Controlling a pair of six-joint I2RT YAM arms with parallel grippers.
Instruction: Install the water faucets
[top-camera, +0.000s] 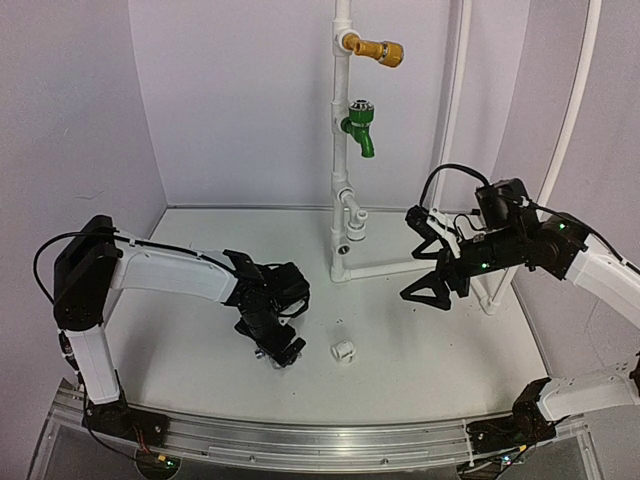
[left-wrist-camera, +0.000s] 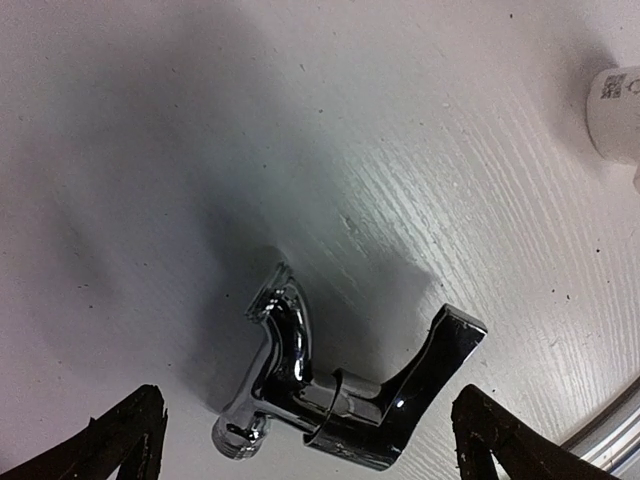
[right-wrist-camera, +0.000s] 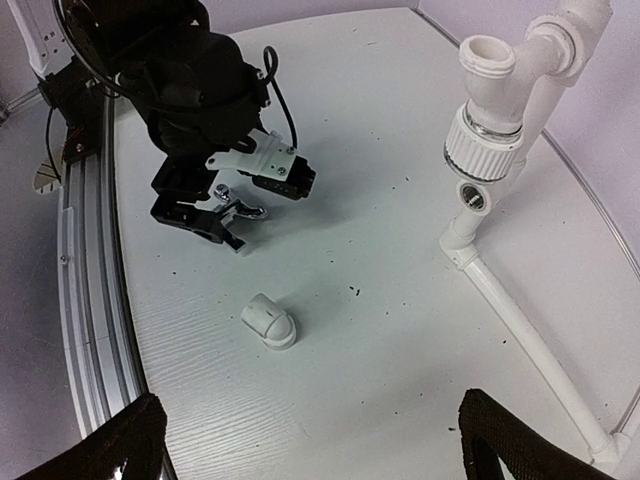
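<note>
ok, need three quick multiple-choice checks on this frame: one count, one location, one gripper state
1. How many taps are mounted on the upright pipe?
A) none
B) two
C) four

2. Where is the silver tap?
A) lying on the table below the left gripper
B) on the upright pipe
C) off the table's edge

3. The right gripper is:
A) shut on the silver tap
B) shut on nothing
C) open and empty

Key:
1 B: a yellow-brass tap and a green tap sit on it.
2 A: the left wrist view shows it flat between the spread fingers.
3 C: its fingers stand wide apart with nothing between them.
</note>
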